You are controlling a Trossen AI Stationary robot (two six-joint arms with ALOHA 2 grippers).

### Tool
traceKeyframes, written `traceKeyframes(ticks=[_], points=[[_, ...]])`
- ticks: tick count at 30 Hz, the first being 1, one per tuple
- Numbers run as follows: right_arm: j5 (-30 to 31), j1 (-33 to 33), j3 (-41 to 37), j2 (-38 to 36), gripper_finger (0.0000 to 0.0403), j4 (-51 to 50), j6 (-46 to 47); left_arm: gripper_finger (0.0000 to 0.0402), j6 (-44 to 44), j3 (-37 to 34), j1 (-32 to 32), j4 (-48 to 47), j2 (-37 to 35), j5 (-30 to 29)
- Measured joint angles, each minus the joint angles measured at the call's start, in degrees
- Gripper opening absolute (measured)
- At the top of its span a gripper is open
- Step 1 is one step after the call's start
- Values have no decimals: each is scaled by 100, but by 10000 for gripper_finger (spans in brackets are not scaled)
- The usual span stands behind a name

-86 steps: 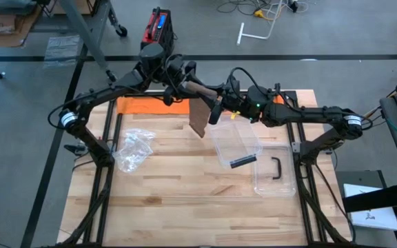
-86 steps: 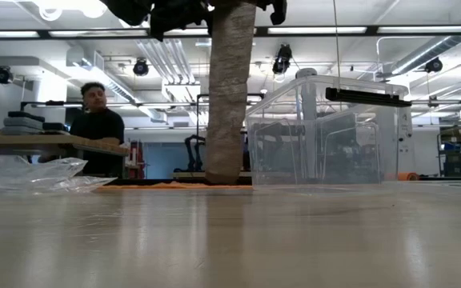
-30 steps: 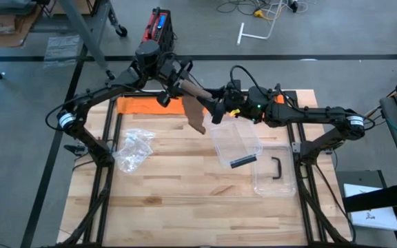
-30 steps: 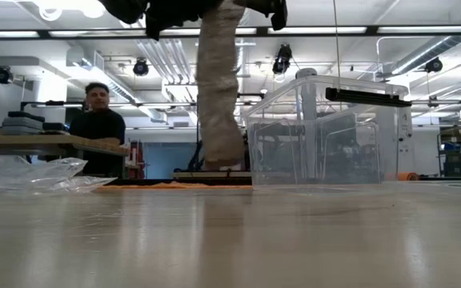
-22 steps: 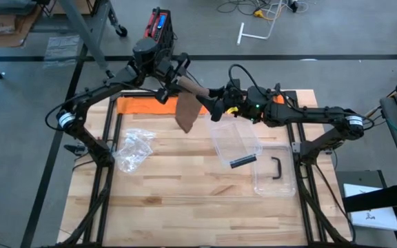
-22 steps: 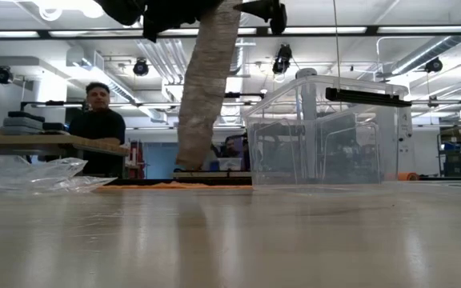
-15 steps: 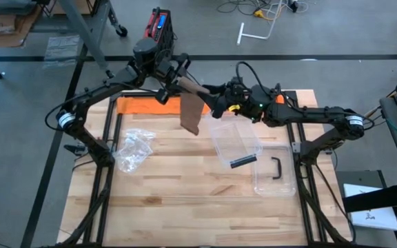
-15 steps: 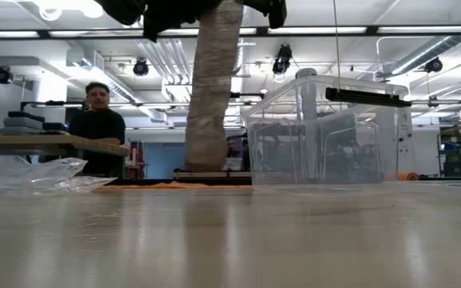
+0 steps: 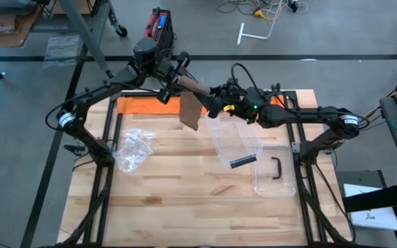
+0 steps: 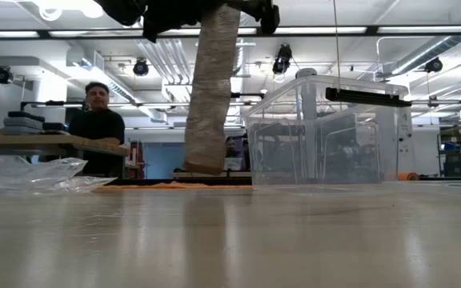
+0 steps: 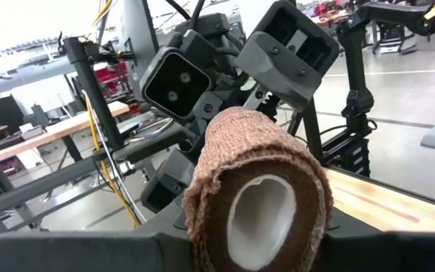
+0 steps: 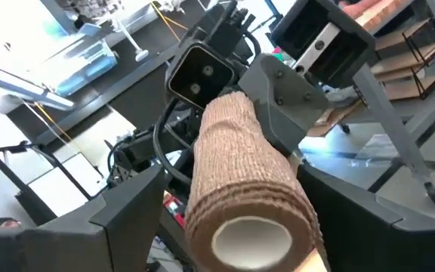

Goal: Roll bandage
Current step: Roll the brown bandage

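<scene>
Since the last look the hanging tail of the bandage [image 9: 189, 114] has swung slightly, lower end now sitting a touch further toward my left side; my right gripper has opened wider. Little else moved.

Table [image 9: 185, 200]: pale wood planks, both my arms reaching in over the far edge and meeting above it.

Clear plastic bin [image 9: 236, 141] on the table under my right arm, its lid [image 9: 276, 171] with a dark handle lying just beside it. In the low view the bin stands upright, right of the hanging strip.

Crumpled clear plastic bag [image 9: 132, 149] lies toward my left side, well apart from the bin.

Orange strip [image 9: 143, 105] along the far table edge.

Bandage: brown, held in the air between both grippers, the rolled part horizontal, the loose tail hanging down, not touching the table in the low view.

Left gripper [image 9: 174, 81]: clamped on one end of the roll, white core facing its wrist camera.

Right gripper [image 9: 212, 100]: fingers spread wide either side of the roll's other end; contact unclear.

Person [image 10: 98, 128] in dark top behind a far bench.
</scene>
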Motion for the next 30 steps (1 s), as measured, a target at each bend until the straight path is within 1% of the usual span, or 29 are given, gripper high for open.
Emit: traceKeyframes(ticks=[5,8,15,18,21,24,30], points=[[20,-2,0,33,274,379,-222,107,-3,0,-4,-31,0,4],[26,-2,0,36,258,330,-259,110,-3,0,-4,-89,2,17],[35,-7,0,47,205,288,-267,99,-22,-1,-4,-85,4,42],[48,-7,0,47,178,176,-404,102,-118,-9,-4,-98,4,44],[63,-7,4,47,152,194,-580,120,-549,-9,-2,-92,4,39],[143,-2,4,36,133,187,-885,149,-1006,-9,22,-131,4,102],[120,0,4,23,124,183,-1414,212,-1595,-9,36,-218,4,567]])
